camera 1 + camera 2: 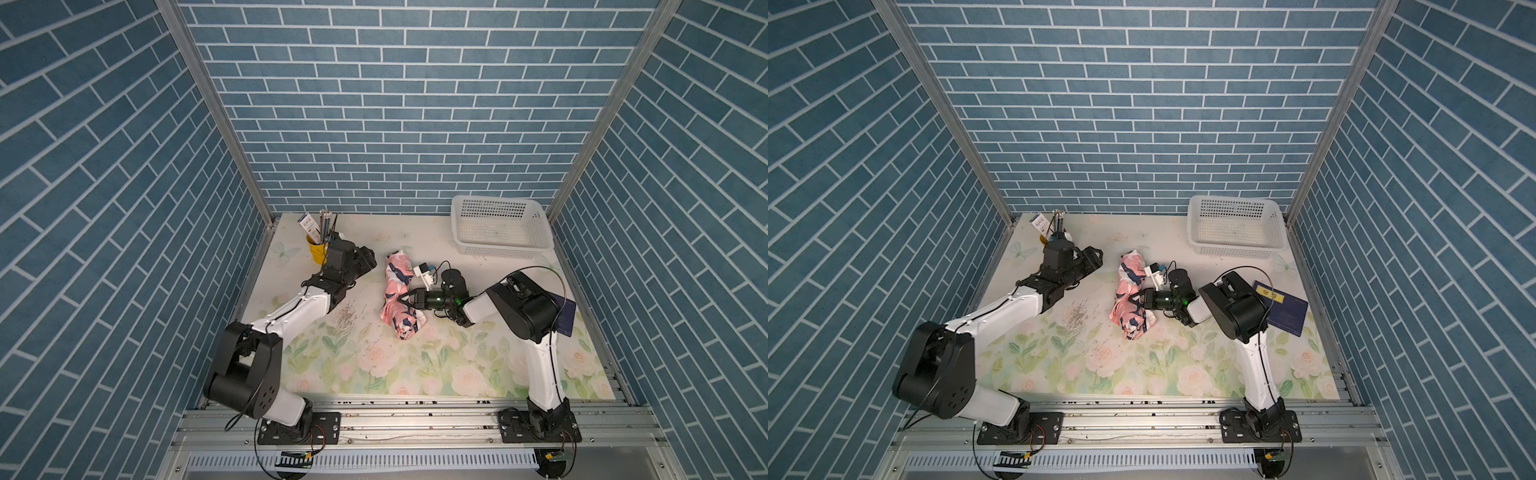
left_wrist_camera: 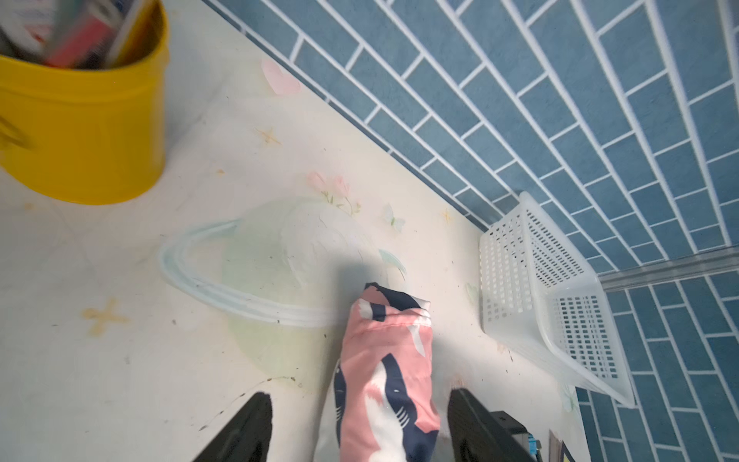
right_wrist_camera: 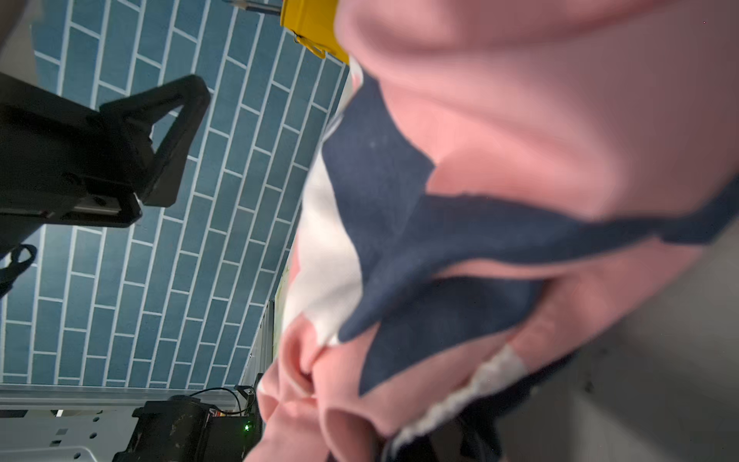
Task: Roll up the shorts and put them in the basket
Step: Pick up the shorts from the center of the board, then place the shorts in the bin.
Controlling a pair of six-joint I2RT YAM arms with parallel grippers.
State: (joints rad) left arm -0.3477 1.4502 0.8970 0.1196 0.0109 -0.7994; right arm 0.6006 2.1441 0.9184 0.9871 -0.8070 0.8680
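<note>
The shorts [image 1: 397, 293] lie rolled into a long bundle mid-table [image 1: 374, 357], running from back to front, shark print outward. My right gripper [image 1: 404, 300] is clamped tight on the bundle's side, about the middle; the right wrist view is mostly pink and navy fabric. My left gripper [image 1: 1096, 257] is spread wide and holds nothing, near the bundle's far end, not touching it. The yellow cup [image 1: 316, 251] is behind my left wrist, the white basket [image 1: 498, 200] in the back corner.
</note>
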